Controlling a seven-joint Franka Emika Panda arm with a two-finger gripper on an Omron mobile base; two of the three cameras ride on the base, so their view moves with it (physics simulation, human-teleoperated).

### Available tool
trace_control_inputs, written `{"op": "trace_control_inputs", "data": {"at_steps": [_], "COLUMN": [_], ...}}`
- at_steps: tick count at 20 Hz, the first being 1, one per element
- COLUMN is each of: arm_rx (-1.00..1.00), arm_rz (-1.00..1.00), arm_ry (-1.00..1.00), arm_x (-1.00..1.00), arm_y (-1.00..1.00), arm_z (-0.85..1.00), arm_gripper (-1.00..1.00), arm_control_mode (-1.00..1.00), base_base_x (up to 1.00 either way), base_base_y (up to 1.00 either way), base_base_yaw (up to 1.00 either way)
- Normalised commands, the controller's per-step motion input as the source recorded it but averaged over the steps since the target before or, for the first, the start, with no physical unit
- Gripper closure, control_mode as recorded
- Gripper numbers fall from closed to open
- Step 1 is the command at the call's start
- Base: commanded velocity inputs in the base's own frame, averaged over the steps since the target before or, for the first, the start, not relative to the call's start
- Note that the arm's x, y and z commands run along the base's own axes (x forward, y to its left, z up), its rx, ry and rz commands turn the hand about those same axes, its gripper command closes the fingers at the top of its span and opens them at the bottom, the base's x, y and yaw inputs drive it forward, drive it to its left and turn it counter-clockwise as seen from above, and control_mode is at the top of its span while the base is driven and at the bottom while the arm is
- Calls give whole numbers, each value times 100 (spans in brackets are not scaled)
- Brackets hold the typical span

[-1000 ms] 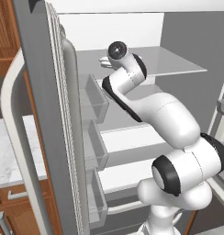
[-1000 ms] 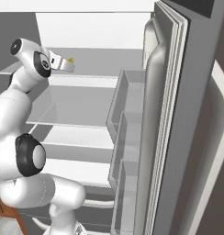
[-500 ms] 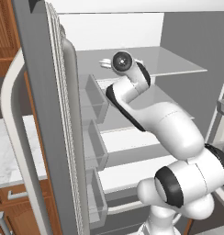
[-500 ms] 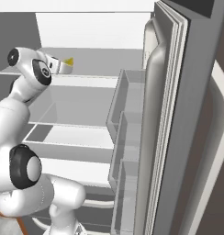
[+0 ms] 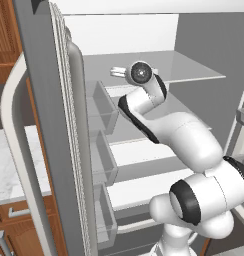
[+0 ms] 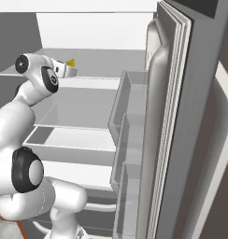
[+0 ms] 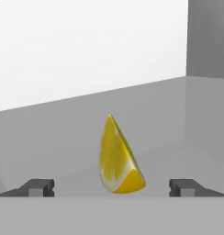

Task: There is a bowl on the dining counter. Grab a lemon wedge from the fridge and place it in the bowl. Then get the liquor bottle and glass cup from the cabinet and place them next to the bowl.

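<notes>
The fridge (image 5: 54, 125) is seen with both doors swung wide, so that the white shelved interior is laid open to the arm; the door bins (image 6: 130, 140) are carried on the inner face of each door and stand clear of the reach path. The arm (image 5: 184, 145) is extended from the base up into the upper compartment, a pose judged to be chosen so that the hand can travel level along the top shelf (image 6: 102, 58). The gripper (image 7: 112, 187) is held at shelf height near the middle of that shelf, pointed toward the back wall; its jaws are spread fully apart and nothing is held between them; the two fingertips (image 7: 38, 187) are seen well apart at either side of the hand view. The lemon wedge (image 7: 117, 158) stands on the shelf surface, point up, just ahead of the gripper and roughly centred between the fingertips; no contact is visible. The wide opening is judged to give clearance on both sides of the wedge; the step in hand is judged to be the final approach before closing; a slight advance is likely required first.
</notes>
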Motion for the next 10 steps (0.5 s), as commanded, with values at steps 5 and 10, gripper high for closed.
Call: {"op": "trace_control_inputs", "data": {"at_steps": [5,10], "arm_rx": [0,0], "arm_rz": [7,0], "arm_ry": [0,3], "arm_x": [7,2], "arm_y": [0,0], "arm_z": [0,0], "arm_gripper": [-100,-100], "arm_control_mode": [-100,-100], "base_base_x": [0,0], "base_base_y": [0,0], "base_base_yaw": [0,0]}}
